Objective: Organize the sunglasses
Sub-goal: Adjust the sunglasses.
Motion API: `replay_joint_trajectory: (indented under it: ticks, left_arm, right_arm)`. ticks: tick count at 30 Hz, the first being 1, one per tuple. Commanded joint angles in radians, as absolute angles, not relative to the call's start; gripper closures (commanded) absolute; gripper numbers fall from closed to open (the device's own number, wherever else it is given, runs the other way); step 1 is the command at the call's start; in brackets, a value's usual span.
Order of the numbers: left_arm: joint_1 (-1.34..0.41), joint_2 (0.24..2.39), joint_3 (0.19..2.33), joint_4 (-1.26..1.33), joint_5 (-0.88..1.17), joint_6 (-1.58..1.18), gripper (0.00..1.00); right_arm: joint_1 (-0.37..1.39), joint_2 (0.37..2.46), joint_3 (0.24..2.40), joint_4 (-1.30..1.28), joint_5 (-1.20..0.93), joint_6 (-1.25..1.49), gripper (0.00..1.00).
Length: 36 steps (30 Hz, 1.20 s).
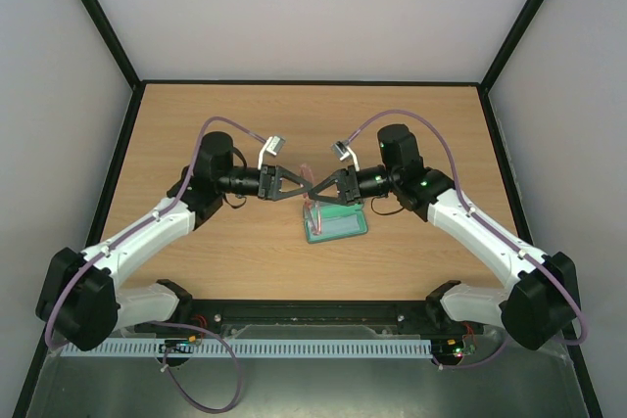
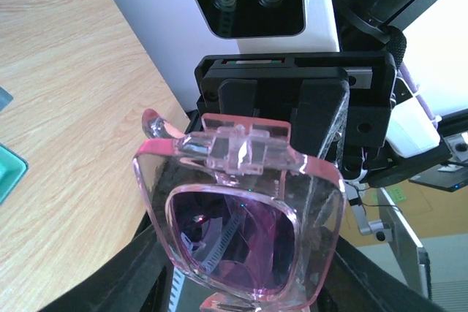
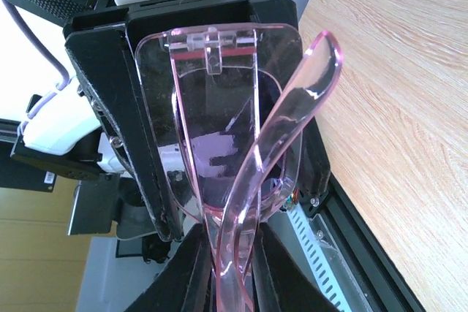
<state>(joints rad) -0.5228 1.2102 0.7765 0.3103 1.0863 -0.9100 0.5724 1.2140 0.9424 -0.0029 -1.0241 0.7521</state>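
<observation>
Top view: left gripper point(image 1: 297, 186) and right gripper point(image 1: 326, 186) nose to nose above table point(image 1: 245, 124). Sunglasses point(image 1: 308, 171) aloft between them, over open case point(image 1: 338, 230), likely staged for folding, then drop-in.

Left wrist: left gripper clamped across lens point(image 2: 238, 239) rim, steadying frame.

Right wrist: temple arm point(image 3: 292, 107) runs between right gripper's fingers point(image 3: 194, 275), apparently pinched. Gives leverage for swinging it shut.
</observation>
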Motion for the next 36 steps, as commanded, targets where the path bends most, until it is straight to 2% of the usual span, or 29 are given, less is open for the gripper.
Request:
replay_joint_trajectory:
  ticks: [1, 6, 11, 20, 25, 29, 33, 36]
  left_arm:
    - [-0.528, 1.225, 0.772, 0.332, 1.088, -0.915, 0.47]
    - [-0.527, 1.219, 0.777, 0.327, 1.076, -0.913, 0.28]
    - [-0.517, 1.211, 0.785, 0.303, 1.068, -0.9, 0.21]
    - [-0.424, 1.147, 0.794, 0.151, 1.019, -0.833, 0.16]
    - [-0.357, 1.161, 0.768, 0.076, 0.96, -0.773, 0.15]
    - [-0.344, 1.251, 0.756, 0.031, 0.867, -0.711, 0.16]
    - [-0.344, 1.372, 0.743, 0.087, 0.818, -0.702, 0.22]
    - [-0.346, 1.469, 0.751, 0.131, 0.795, -0.709, 0.34]
  right_arm:
    - [0.581, 1.21, 0.983, -0.004, -1.017, 0.744, 0.99]
    - [0.581, 1.209, 0.983, -0.026, -0.972, 0.733, 0.99]
    - [0.581, 1.207, 0.987, -0.069, -0.922, 0.709, 0.99]
    - [0.543, 1.196, 1.008, -0.251, -0.789, 0.616, 0.99]
    - [0.492, 1.186, 1.022, -0.352, -0.696, 0.57, 0.99]
    - [0.462, 1.175, 1.009, -0.389, -0.609, 0.568, 0.99]
    - [0.443, 1.156, 0.99, -0.403, -0.543, 0.578, 0.99]
    - [0.43, 1.14, 0.983, -0.426, -0.488, 0.584, 0.99]
